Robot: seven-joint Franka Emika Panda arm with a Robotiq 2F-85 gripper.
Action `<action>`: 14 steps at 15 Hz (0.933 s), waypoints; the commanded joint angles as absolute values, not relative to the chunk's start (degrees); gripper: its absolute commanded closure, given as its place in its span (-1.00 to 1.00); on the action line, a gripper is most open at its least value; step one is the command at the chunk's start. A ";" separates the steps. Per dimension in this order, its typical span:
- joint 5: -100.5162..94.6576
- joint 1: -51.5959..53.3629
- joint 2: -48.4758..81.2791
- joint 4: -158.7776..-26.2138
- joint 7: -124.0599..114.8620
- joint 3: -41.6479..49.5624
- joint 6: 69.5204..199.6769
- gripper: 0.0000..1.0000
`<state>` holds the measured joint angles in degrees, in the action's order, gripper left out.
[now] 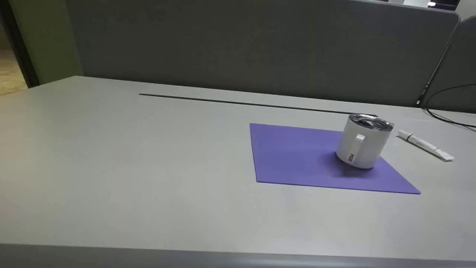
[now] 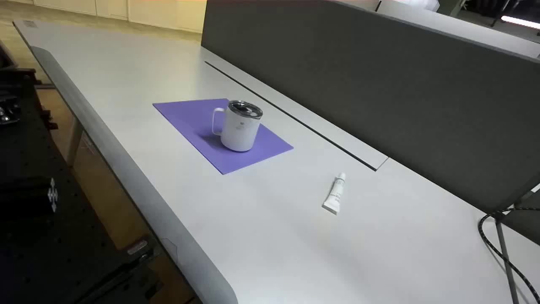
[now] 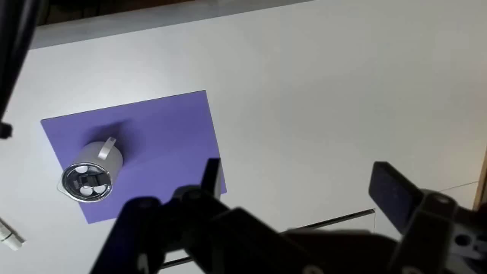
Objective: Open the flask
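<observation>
Flask (image 3: 93, 167) stood lid-on, well apart from the gripper (image 3: 298, 179), beyond one finger (image 3: 210, 175) rather than between the two, which were spread wide, gripping nothing.

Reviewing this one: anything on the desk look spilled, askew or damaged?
Nothing stands out. The white mug stands upright on the purple mat with its lid on, and no spill or damage shows. The white squeeze tube lies on the desk, off the mat, which seems normal.

The white, handled flask (image 2: 239, 131) stands upright and lidded on a purple mat (image 2: 185, 112).
</observation>
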<state>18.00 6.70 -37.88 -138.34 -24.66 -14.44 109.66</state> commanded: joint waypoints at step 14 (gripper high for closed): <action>7.41 1.50 -33.57 -143.07 -16.83 -11.55 121.50 -0.49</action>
<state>12.40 4.31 -36.64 -141.00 -20.61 -13.70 115.66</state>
